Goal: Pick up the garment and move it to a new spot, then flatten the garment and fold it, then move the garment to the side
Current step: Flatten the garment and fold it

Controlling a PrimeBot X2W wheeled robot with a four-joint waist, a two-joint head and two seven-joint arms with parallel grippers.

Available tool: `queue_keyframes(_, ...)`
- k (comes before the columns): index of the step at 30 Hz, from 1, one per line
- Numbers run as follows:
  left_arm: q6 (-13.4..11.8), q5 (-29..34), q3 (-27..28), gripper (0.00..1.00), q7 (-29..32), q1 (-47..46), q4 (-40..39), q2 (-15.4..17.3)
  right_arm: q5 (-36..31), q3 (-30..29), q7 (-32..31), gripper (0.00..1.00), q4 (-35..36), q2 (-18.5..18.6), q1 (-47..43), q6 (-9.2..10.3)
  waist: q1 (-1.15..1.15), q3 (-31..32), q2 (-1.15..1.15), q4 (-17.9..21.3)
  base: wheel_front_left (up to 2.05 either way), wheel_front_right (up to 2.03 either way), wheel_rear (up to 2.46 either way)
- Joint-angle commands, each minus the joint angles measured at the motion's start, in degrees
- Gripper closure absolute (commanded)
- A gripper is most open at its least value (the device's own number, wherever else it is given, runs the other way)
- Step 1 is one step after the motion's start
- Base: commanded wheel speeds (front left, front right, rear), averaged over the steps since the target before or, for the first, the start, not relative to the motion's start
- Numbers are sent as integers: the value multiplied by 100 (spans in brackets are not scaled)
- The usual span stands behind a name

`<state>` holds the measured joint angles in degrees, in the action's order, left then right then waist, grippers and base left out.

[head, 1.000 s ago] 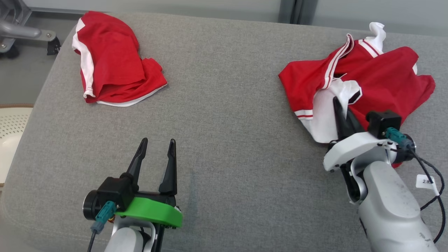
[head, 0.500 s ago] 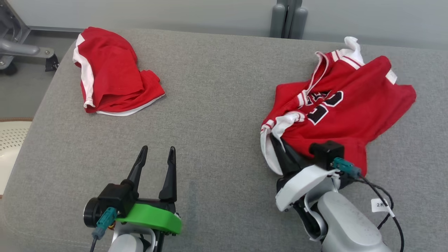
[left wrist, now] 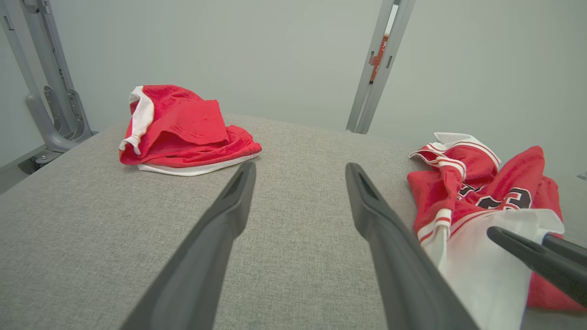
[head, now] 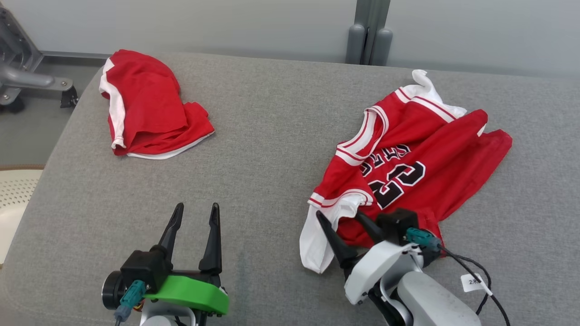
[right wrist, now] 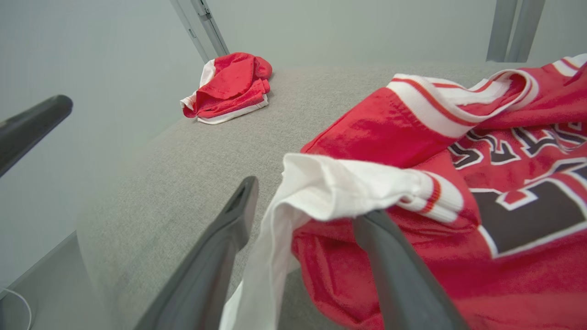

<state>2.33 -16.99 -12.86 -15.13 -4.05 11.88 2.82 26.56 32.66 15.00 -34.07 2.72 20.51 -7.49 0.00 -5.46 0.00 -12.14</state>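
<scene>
The garment, a red jersey (head: 421,154) with white trim and black number 23, lies crumpled on the right of the grey padded surface (head: 272,136). My right gripper (head: 338,215) stands open at its near edge, with the white hem draped loosely between the spread fingers. The right wrist view shows the jersey (right wrist: 412,137) close up, its white hem hanging between the open right gripper (right wrist: 305,201) fingers. My left gripper (head: 196,207) hovers open and empty at the lower left, well apart from the jersey. The left wrist view has the left gripper (left wrist: 300,167) open and the jersey (left wrist: 463,183) to its right.
A second red garment (head: 145,104) lies bundled at the far left corner of the surface. A metal frame (head: 27,81) and a white perforated object (head: 13,181) sit off the left edge. A grey post (head: 367,31) stands behind. Bare grey padding lies between the two garments.
My right gripper pulled the jersey nearer and toward the middle, then opened and let go of it. The head camera tilted up. The left gripper stayed open.
</scene>
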Motion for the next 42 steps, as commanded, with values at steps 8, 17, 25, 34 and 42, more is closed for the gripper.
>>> queue_keyframes(8, -19, -43, 47, 0, -3, 142, -74, 14, -925, -1465, 23, 0, 428, 67, -467, 0, 0, 111, 0, 398, 0, 0, 0)
queue_keyframes(17, 2, -26, 31, 0, -3, 71, -94, 15, -1547, -2824, 23, 0, 1004, 72, -1182, 0, 0, 55, 0, 670, 0, 0, 0)
queue_keyframes(25, 28, -9, 27, 0, -3, -15, -54, 15, -1642, -2948, 23, 0, 1261, 26, -1385, 0, 0, -54, 0, 768, 0, 0, 0)
queue_keyframes(34, 46, -30, -49, 0, -3, -177, -18, 15, -1972, -2439, 23, 0, 693, 99, -856, 0, 0, -243, 0, 618, 0, 0, 0)
queue_keyframes(42, 24, -100, -108, 0, -3, -230, 22, 15, -1996, -2364, -49, 0, -220, 228, -362, 0, 0, -393, 0, 327, 0, 0, 0)
